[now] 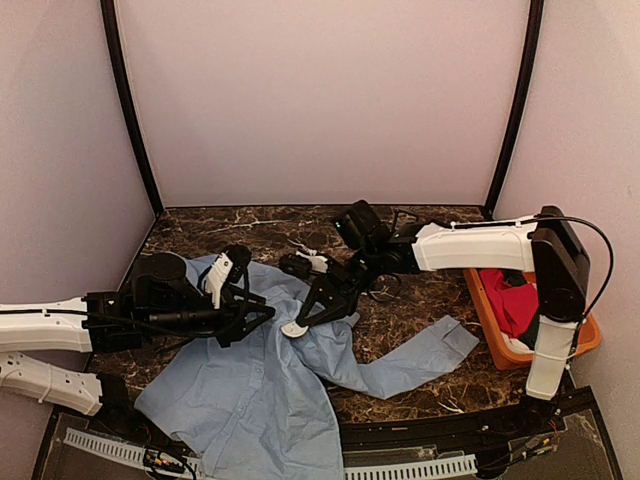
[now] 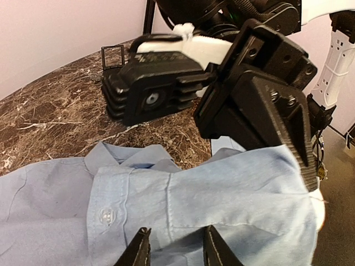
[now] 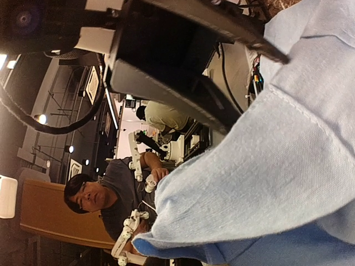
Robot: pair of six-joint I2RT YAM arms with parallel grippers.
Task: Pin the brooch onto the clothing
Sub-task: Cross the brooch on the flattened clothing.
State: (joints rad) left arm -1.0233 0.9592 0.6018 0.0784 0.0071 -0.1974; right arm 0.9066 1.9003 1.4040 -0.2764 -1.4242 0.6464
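The clothing (image 1: 260, 400), a light blue shirt, lies spread over the near left of the marble table. My left gripper (image 1: 252, 315) is part open at a raised fold of the shirt (image 2: 222, 188) near the button placket. Cloth shows between its fingertips (image 2: 140, 249). My right gripper (image 1: 298, 323) reaches in from the right, shut, with a small white piece at its tips, the brooch (image 1: 293, 329). The shirt drapes over that gripper (image 2: 308, 172), and the brooch (image 2: 317, 206) peeks out under the cloth edge. In the right wrist view, shirt cloth (image 3: 288, 166) hides the jaws.
An orange bin (image 1: 497, 345) with a red garment (image 1: 512, 305) stands at the right edge. A small black frame (image 2: 112, 55) stands on the marble behind the grippers. Pale veins run through the marble mid-table. One shirt sleeve (image 1: 420, 355) stretches toward the bin.
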